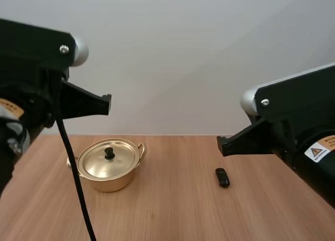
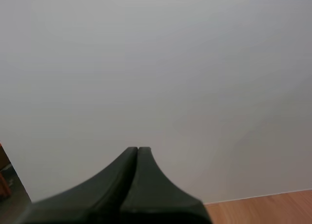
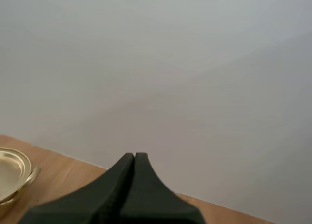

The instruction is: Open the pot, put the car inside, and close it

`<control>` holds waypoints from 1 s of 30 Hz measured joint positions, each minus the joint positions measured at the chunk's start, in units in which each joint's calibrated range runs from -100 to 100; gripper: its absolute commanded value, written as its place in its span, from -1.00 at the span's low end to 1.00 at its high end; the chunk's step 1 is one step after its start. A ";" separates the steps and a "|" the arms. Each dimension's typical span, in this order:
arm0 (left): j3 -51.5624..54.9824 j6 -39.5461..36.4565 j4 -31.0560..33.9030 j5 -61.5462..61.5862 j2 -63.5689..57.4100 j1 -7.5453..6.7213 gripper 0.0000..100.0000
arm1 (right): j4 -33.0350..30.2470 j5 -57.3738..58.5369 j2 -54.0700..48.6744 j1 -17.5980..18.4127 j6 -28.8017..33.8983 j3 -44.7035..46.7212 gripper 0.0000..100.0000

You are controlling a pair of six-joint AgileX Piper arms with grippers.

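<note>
High view: the gold pot (image 1: pixel 111 173), its lid (image 1: pixel 102 162) on, stands near the worktop's (image 1: pixel 172 215) far-left corner. The small black car (image 1: pixel 222 177) lies toward the far-right side, well apart from it. The left gripper (image 2: pixel 138 150) is clenched on nothing, and so is the right gripper (image 3: pixel 134 156), its 2 fingers pressed into 1 wedge. No step is done yet. My judgement of the risks: the lid's black knob (image 1: pixel 109 153) is small and could slip from a pinch. The car is low, so fingers might shove it instead of lifting it.
</note>
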 measured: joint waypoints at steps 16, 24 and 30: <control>-17.17 7.46 -0.34 20.85 30.59 0.00 -1.00 | 0.02 1.06 1.09 -0.50 -2.61 0.00 -1.00; -17.17 8.70 -1.15 29.32 45.95 0.00 -0.42 | -0.03 2.34 1.09 -0.65 -2.61 0.41 -1.00; -17.17 8.83 -1.27 34.65 52.68 0.00 0.61 | -0.40 3.57 1.09 -0.65 -2.61 0.41 -1.00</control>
